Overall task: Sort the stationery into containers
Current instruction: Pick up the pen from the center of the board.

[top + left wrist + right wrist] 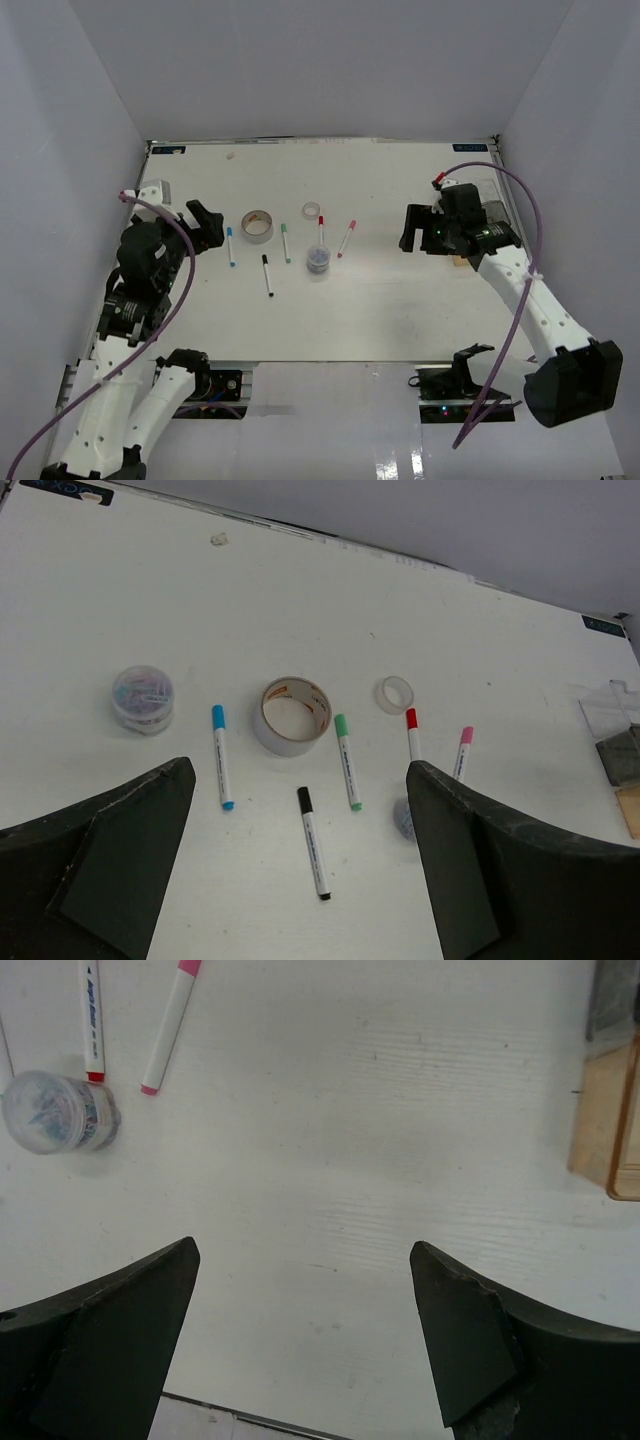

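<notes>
Five thin white markers lie mid-table: blue (231, 247), black (267, 275), green (285, 242), red (321, 228) and pink (346, 238). A beige tape roll (258, 225) and a small clear ring (311, 210) lie behind them. One clear tub (318, 259) stands below the red marker. A second tub (143, 698) shows left of the blue marker in the left wrist view. My left gripper (210, 228) is open and empty, left of the markers. My right gripper (407, 230) is open and empty, right of the pink marker. The organiser (490, 200) sits behind the right arm.
White walls close the table in at the back and sides. In the right wrist view the organiser's tan tray (605, 1110) lies at the right edge and the table's near edge (250, 1420) shows below the fingers.
</notes>
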Controlling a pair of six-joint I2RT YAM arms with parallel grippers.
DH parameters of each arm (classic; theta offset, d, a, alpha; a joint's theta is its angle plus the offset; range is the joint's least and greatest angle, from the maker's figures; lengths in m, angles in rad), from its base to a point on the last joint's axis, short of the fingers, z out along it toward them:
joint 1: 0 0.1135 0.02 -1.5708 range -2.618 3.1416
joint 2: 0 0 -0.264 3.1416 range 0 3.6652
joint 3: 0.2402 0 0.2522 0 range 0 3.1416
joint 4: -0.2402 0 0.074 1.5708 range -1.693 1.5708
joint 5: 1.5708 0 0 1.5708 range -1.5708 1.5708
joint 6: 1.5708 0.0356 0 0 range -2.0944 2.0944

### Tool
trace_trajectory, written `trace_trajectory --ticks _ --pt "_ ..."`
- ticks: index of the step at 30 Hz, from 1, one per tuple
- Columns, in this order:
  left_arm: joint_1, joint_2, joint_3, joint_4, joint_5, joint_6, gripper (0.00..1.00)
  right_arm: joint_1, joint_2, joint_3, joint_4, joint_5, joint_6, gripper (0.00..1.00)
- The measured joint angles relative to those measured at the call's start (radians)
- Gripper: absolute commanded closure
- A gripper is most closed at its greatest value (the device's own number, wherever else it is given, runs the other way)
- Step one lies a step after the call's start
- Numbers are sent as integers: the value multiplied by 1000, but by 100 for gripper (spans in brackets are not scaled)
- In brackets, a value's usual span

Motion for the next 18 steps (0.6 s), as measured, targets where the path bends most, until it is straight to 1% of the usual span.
trace_trajectory --ticks 5,8,9,13,14,18 --pt "0 164 -8 116 9 -6 2 94 208 58 8 44 59 4" --pt "0 217 -40 167 0 -5 2 150 343 131 36 70 99 1" --pt "0 219 -67 191 -10 -3 2 165 377 150 47 80 111 4" --pt "0 190 -176 219 -57 -1 2 228 528 234 84 120 177 10" --pt "0 179 -192 219 -64 -2 2 241 560 256 87 131 192 14" --pt "0 113 -230 241 -74 -3 2 285 697 360 104 171 252 25"
